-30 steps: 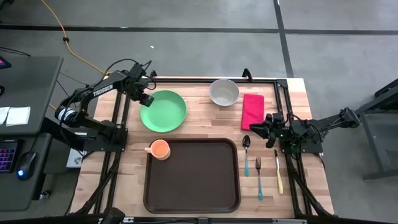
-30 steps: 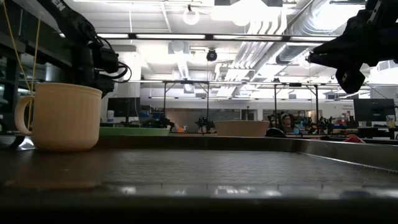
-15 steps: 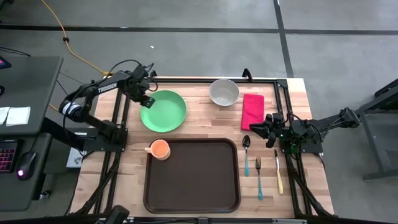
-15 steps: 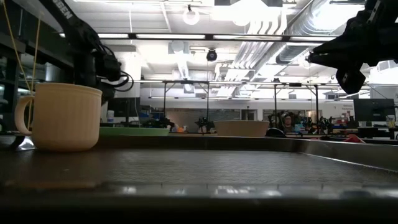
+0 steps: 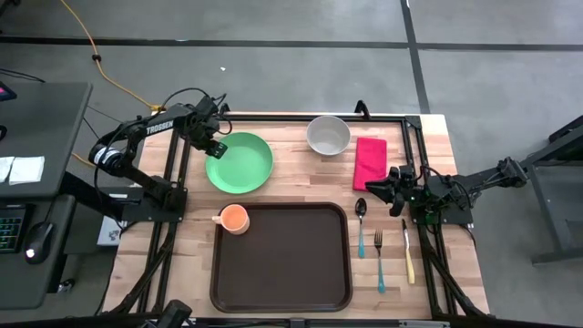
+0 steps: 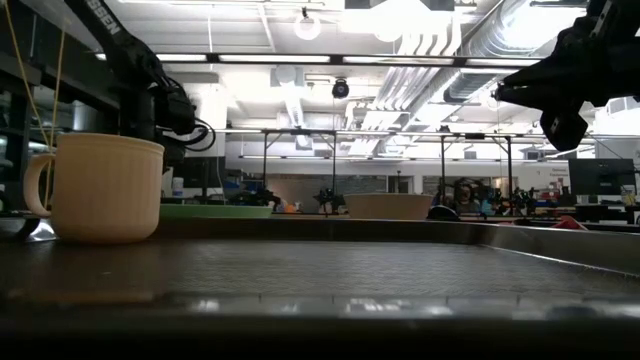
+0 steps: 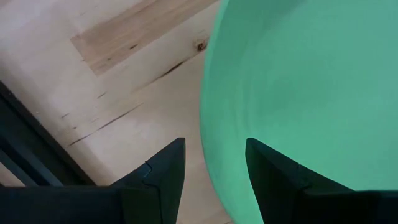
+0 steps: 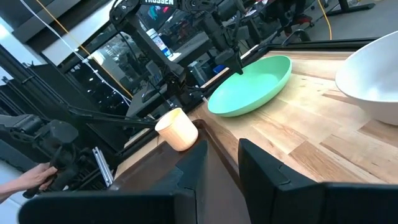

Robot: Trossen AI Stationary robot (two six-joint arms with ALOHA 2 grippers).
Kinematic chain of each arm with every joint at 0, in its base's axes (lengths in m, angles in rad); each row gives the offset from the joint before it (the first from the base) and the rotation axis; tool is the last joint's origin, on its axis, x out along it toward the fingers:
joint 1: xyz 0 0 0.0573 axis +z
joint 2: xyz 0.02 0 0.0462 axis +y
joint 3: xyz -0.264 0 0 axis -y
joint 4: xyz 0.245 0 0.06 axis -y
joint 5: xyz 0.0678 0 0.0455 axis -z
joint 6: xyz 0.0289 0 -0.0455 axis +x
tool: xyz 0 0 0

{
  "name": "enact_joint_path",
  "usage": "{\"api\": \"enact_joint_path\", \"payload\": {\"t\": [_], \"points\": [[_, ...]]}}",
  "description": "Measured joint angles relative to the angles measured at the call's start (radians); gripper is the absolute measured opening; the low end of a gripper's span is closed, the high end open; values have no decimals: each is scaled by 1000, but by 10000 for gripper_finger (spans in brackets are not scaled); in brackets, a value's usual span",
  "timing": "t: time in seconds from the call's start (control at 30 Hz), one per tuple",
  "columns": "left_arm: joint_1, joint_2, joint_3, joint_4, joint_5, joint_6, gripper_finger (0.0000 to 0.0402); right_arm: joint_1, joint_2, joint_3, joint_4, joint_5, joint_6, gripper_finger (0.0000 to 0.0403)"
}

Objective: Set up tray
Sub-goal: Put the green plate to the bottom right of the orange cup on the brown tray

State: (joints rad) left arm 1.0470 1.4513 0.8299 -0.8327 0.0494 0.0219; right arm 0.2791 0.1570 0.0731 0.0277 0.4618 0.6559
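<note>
Cutlery lies nearest on the wooden desk [image 5: 291, 178]: a yellow-handled knife [image 5: 408, 253], a blue-handled fork [image 5: 379, 259] and a blue-handled spoon [image 5: 361, 225], side by side just right of the large dark brown rectangular plastic tray [image 5: 281, 257], which sits at the near middle with nothing in it. A small orange ribbed cup [image 5: 234, 219] stands at the tray's far left corner; from above it seems to overlap the rim, though whether it rests on it I cannot tell.

Farther back, the right hand [image 5: 388, 187] waits above the desk by the spoon's bowl, its fingers a narrow gap apart and holding nothing. Beyond it lie a folded red cloth napkin [image 5: 369, 161] and a round white bowl [image 5: 328, 135].

At the far left, the left hand [image 7: 214, 163] is at the edge of the round green plastic plate [image 5: 240, 162]. Its fingers stand apart, one over bare wood and one over the plate, so the rim runs between them without being pinched.

Judging by this, the step in hand is taking the plate, the first large item for the tray. The next move calls for lowering until the rim sits well between the fingers, closing firmly, then lifting level and carrying it clear of the cup. A shallow bite on the thin rim could let the plate tip or slip.
</note>
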Motion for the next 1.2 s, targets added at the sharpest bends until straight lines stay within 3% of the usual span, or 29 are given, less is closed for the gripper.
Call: {"api": "enact_joint_path", "payload": {"t": [0.5,1.2], "points": [[0,0,-68,100,19,3,200,0,0,0,0,1,0,67],[0,0,-73,100,22,26,200,0,0,0,0,3,2,67]]}}
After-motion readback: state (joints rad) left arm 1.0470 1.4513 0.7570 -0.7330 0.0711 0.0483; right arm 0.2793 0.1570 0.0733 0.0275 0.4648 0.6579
